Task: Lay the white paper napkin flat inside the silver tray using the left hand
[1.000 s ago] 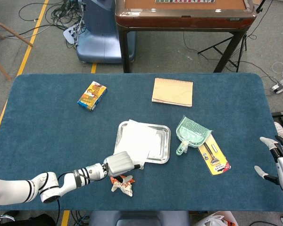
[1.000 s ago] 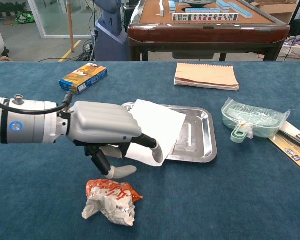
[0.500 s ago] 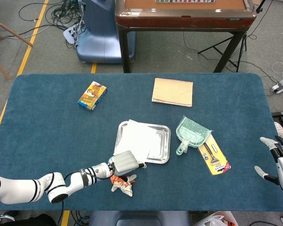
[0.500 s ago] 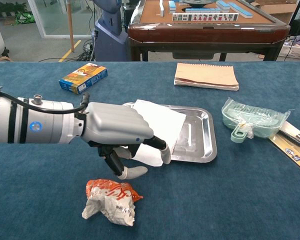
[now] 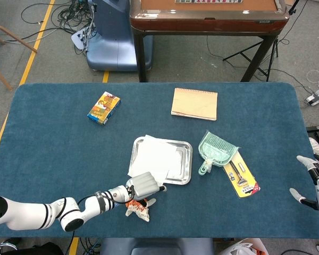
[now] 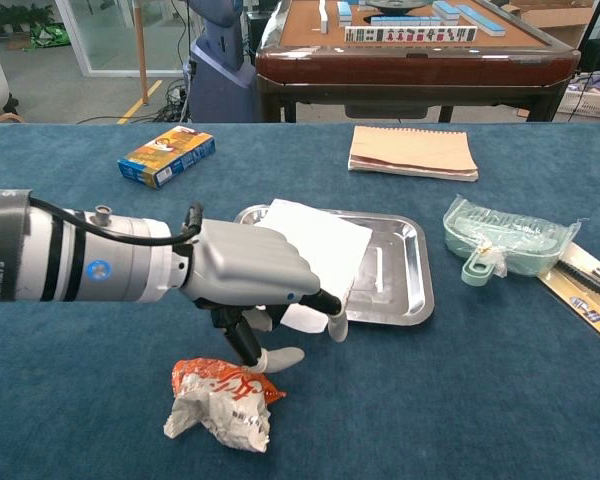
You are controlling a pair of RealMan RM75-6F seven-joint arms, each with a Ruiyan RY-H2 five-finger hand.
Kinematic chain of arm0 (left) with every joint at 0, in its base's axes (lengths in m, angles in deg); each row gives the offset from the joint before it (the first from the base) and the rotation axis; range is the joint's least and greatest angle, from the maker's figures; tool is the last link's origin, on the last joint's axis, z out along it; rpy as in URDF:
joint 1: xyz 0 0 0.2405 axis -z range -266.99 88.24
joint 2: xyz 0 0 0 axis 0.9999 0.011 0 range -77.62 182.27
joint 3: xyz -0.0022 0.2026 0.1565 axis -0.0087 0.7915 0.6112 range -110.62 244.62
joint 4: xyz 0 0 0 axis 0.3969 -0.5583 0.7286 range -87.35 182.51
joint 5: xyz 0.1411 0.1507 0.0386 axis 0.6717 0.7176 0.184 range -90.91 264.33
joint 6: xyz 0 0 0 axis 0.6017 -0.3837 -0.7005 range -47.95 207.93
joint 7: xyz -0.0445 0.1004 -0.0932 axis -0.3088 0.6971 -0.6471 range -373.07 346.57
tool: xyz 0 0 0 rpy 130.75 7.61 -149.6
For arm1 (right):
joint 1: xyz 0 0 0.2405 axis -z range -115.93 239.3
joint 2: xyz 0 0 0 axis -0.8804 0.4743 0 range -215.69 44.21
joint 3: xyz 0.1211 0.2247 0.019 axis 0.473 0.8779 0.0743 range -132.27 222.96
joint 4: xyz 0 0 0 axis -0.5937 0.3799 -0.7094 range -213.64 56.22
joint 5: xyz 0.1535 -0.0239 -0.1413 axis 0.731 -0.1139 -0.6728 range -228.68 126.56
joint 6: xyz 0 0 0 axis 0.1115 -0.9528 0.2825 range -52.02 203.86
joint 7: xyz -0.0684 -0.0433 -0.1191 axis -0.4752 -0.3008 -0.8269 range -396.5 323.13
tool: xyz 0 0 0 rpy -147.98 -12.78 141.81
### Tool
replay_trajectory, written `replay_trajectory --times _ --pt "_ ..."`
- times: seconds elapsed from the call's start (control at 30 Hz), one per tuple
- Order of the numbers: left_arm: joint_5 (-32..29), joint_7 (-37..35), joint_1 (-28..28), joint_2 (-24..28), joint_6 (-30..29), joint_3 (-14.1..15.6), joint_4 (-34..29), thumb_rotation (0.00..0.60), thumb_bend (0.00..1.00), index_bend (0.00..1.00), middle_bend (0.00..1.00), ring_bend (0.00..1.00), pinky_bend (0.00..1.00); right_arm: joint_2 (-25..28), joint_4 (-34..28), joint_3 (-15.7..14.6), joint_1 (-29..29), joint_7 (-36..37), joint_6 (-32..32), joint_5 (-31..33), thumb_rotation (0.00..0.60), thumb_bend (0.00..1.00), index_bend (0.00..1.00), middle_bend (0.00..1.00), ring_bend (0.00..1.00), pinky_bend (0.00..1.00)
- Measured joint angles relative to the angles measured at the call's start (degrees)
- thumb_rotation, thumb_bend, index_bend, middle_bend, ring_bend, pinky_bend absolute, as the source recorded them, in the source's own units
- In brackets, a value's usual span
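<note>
The white paper napkin [image 6: 315, 240] lies over the left half of the silver tray [image 6: 400, 265], its near corner hanging past the tray's front rim onto the table. My left hand [image 6: 250, 280] hovers palm-down over that near corner. One fingertip [image 6: 335, 325] points down at the napkin's edge, and the thumb lies apart on the cloth below it. In the head view the napkin [image 5: 154, 156] fills the left of the tray [image 5: 185, 162], with the left hand [image 5: 142, 186] at its front edge. My right hand [image 5: 315, 183] sits at the table's far right, fingers spread and holding nothing.
A crumpled orange-and-white wrapper [image 6: 220, 405] lies just in front of the left hand. A snack box [image 6: 166, 157] is at the back left and a tan notebook [image 6: 413, 152] behind the tray. A green dustpan [image 6: 505, 238] and a packaged tool [image 5: 240, 178] lie to its right.
My left hand has slid to the right along the tray's front edge, over the napkin's near corner. The napkin itself has stayed put. The right hand has barely moved.
</note>
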Motion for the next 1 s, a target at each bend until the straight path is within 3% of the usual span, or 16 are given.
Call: replay_trajectory --times 1.0 --pt "-9.1 8.3 -2.5 9.8 -4.3 4.6 -4.5 0.343 0.47 0.24 1.0 1.0 1.0 -0.2 -1.6 0.2 -0.8 -1.7 0.1 -1.5 0.6 0.16 0.2 0.26 0.11 0.17"
